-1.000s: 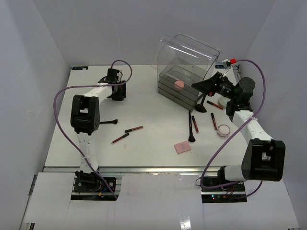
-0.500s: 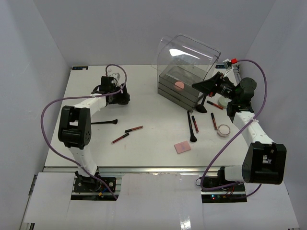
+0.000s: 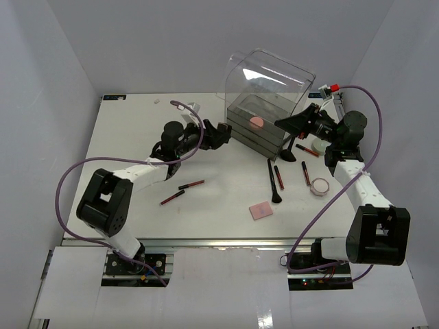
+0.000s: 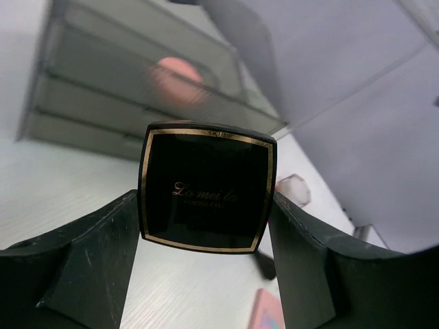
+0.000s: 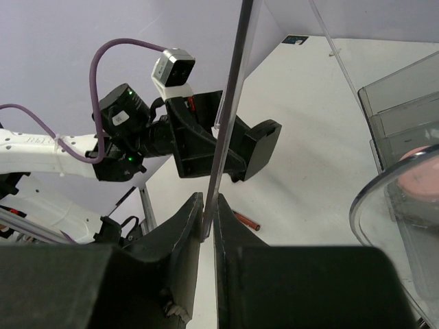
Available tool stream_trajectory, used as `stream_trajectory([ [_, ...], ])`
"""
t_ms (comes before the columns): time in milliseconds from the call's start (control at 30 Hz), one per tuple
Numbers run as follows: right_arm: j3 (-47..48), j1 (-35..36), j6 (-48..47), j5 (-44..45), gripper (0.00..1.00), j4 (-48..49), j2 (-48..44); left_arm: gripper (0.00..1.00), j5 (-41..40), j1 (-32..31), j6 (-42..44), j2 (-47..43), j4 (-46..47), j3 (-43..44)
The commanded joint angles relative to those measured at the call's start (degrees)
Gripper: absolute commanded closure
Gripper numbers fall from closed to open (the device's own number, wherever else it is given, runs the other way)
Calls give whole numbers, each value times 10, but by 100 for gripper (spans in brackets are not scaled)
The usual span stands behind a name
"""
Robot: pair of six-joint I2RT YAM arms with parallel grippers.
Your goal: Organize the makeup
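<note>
My left gripper (image 3: pixel 218 133) is shut on a small black compact (image 4: pixel 208 188) with gold trim and holds it above the table just left of the clear drawer box (image 3: pixel 264 103). My right gripper (image 3: pixel 285 122) is shut on the edge of the box's raised clear lid (image 5: pixel 226 116). A round pink compact (image 3: pixel 256 122) lies on the box's top tray. A brush (image 3: pixel 273 179), red pencils (image 3: pixel 278 177), a round pink compact (image 3: pixel 319 186), a pale green compact (image 3: pixel 319 145) and a flat pink square (image 3: pixel 260 210) lie right of centre. Two pencils (image 3: pixel 182 190) lie left of centre.
White walls close in the table on the left, back and right. The box stands at the back right with its lid tipped up. Purple cables loop above both arms. The left arm is raised over the table's left half.
My left arm has swung from the back left of the table to the right, toward the box, with the black compact in its fingers. The right arm has stayed on the lid.
</note>
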Motion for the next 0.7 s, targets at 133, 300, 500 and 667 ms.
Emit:
stream_trajectory([
  [133, 29, 3, 5, -26, 84, 21, -36, 87, -80, -78, -63, 91, 223, 64],
  [300, 32, 3, 11, -27, 84, 20, -40, 87, -142, -107, -60, 156, 301, 111],
  [500, 40, 3, 15, -29, 84, 15, -44, 84, -172, -117, -57, 219, 330, 172],
  [667, 43, 3, 16, -30, 84, 13, -46, 81, -183, -122, -48, 255, 334, 211],
])
